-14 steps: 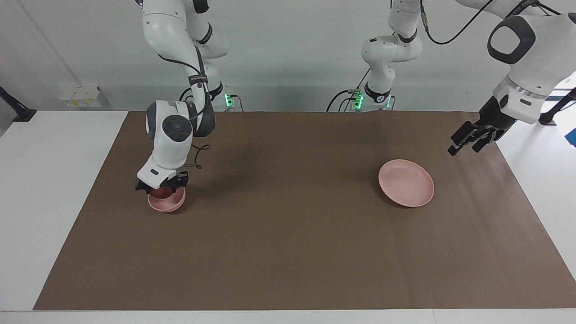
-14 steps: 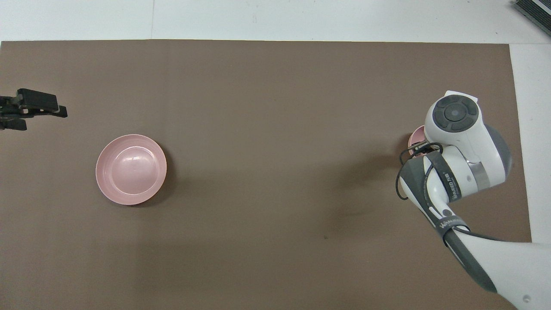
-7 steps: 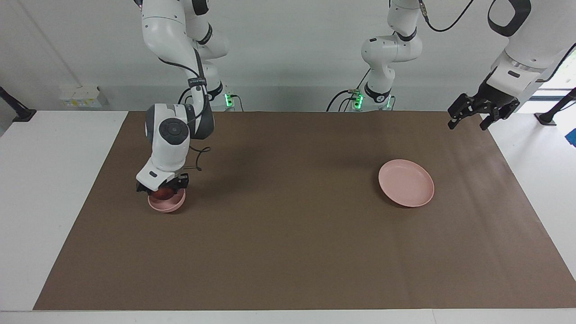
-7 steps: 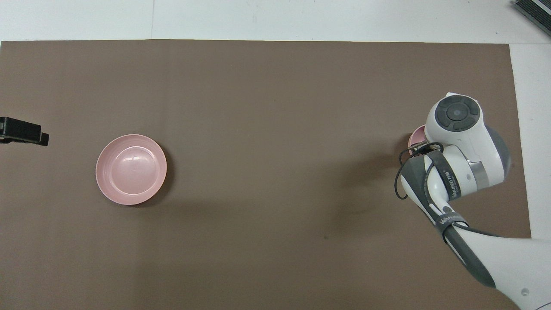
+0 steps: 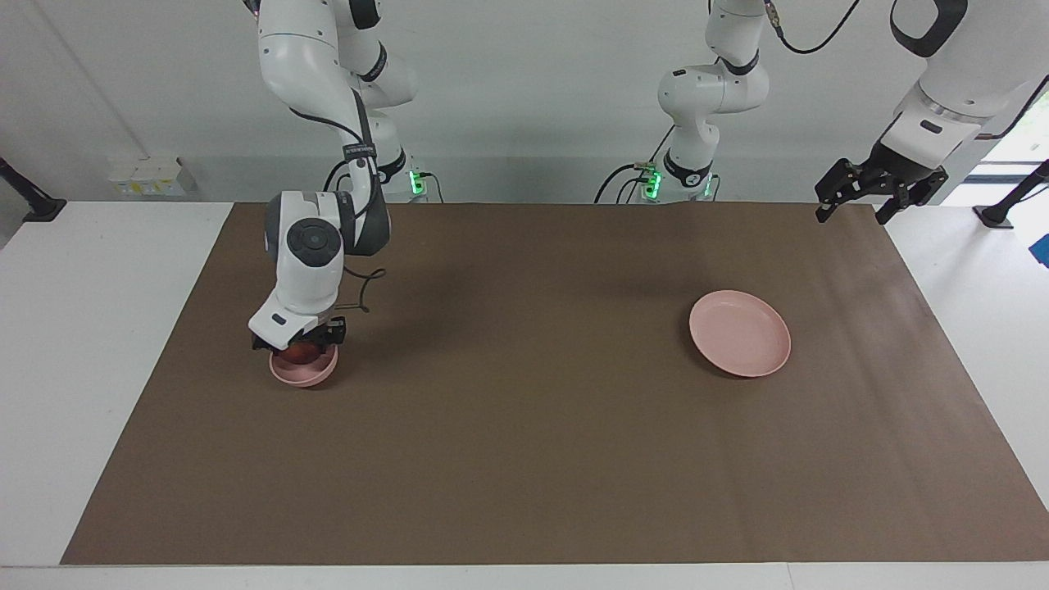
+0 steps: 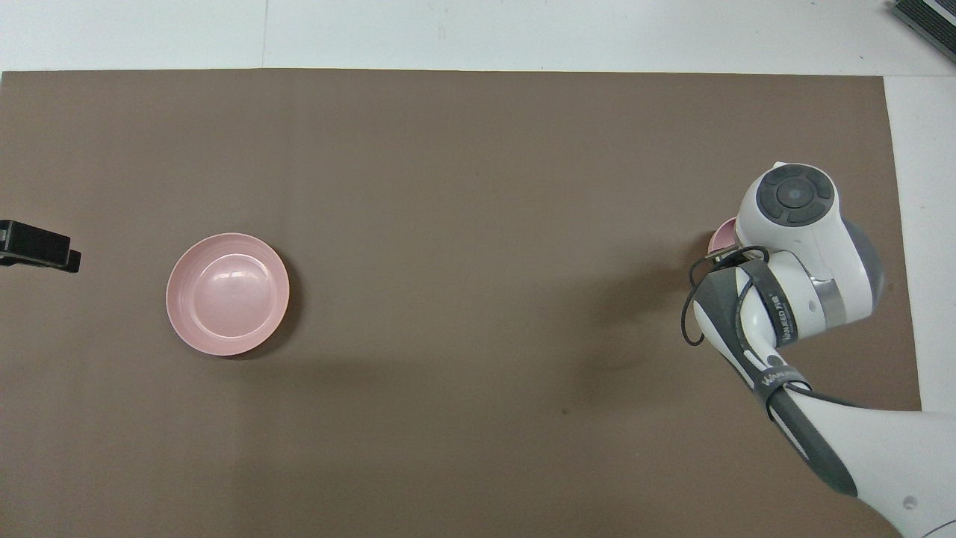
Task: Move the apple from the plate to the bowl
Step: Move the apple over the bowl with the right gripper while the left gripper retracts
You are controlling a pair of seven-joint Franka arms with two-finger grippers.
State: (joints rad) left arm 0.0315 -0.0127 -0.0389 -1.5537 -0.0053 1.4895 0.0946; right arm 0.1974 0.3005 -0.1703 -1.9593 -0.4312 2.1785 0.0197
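One change: L gripper [image 5: 851, 213], open, withdrew to 2 o'clock from plate [image 5: 740, 333]; R gripper [image 5: 301, 339] grips apple [image 5: 300, 353] in bowl [image 5: 305, 374], 9 o'clock; release next.

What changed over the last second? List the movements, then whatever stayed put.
The left gripper lifted and drew back toward the robots, away from the plate, jaws open throughout. The right gripper barely moved and remains over the bowl, jaws closed around the apple inside it. Plate, bowl and apple did not shift.
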